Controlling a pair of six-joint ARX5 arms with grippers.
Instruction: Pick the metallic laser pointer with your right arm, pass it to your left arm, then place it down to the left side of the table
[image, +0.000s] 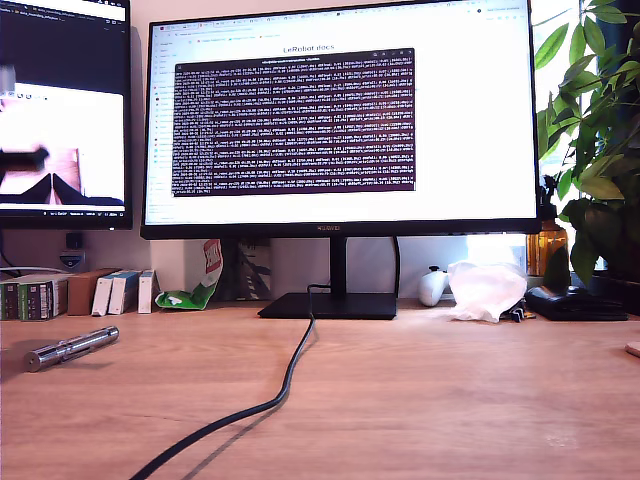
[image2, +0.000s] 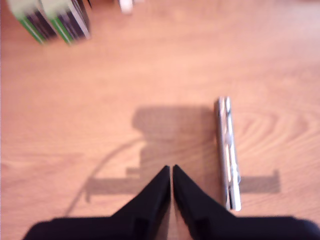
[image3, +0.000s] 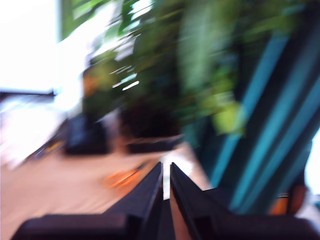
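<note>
The second wrist view is smeared with blur: the plant (image3: 200, 75) is only green streaks. In the exterior view, the cable (image: 270, 400) runs off the bottom edge.

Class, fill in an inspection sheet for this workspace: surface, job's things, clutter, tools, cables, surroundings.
Surface: wood-grain table.
Job's things: laser pointer lying flat at the exterior view's left, free of both tools.
Clutter: boxes, white tissue.
Tools: first tool shut, beside the pointer, not on it; second tool shut, holding nothing, facing the plant.
Cables: black cable across the table.
Surroundings: two monitors.
</note>
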